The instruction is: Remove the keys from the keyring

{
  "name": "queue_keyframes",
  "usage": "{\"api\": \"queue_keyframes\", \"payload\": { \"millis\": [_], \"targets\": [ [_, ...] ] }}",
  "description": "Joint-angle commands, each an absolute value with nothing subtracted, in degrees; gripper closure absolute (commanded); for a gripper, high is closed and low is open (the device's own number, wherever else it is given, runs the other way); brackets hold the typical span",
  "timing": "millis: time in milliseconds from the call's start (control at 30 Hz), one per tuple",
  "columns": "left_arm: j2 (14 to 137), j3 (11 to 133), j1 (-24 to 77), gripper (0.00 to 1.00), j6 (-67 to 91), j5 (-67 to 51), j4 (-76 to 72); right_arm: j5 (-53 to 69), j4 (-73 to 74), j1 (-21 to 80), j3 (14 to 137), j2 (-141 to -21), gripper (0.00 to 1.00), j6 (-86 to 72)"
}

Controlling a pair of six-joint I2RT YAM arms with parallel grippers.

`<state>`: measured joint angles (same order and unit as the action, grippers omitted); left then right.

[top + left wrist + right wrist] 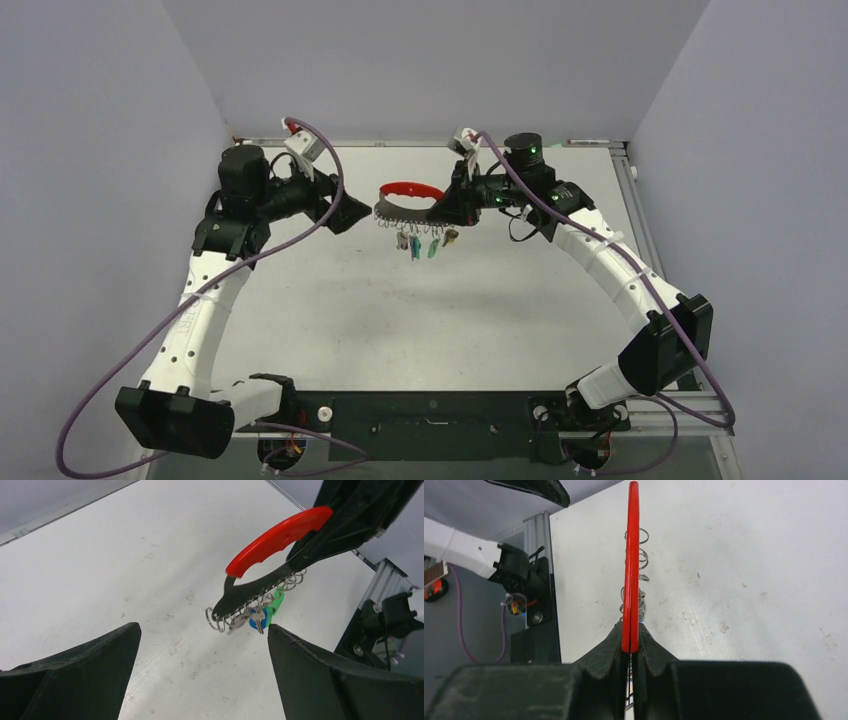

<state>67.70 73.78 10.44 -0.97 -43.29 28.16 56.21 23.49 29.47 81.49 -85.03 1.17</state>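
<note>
The keyring [408, 196] is a large loop with a red upper band and a dark grey lower band, held in the air above the table. It also shows in the left wrist view [280, 535] and edge-on in the right wrist view [631, 570]. Several keys [420, 243] with green, blue and yellow tags hang under it on small wire rings; they also show in the left wrist view [262, 614]. My right gripper [630, 645] is shut on the keyring's right end [455, 200]. My left gripper [204, 645] is open and empty, just left of the loop [350, 213].
The white table [420, 320] lies below. Grey walls close in at the back and both sides. An aluminium rail [640, 215] runs along the table's right edge.
</note>
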Motion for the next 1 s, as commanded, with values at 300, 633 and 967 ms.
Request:
{"api": "queue_keyframes", "payload": {
  "millis": [300,633,967],
  "targets": [
    [65.7,62.5,6.8,0.04,12.4,-51.3,4.8,54.0,2.8,27.8,85.3,-85.5,0.95,-14.9],
    [67.3,43.3,6.4,0.0,36.3,-61.6,-49.3,55.0,-4.6,27.8,86.1,-86.8,0.95,-22.6],
    [71.1,41.6,7.3,0.37,33.8,-52.6,-55.8,55.0,-10.4,28.0,85.9,-87.9,0.95,-29.0]
  ]
}}
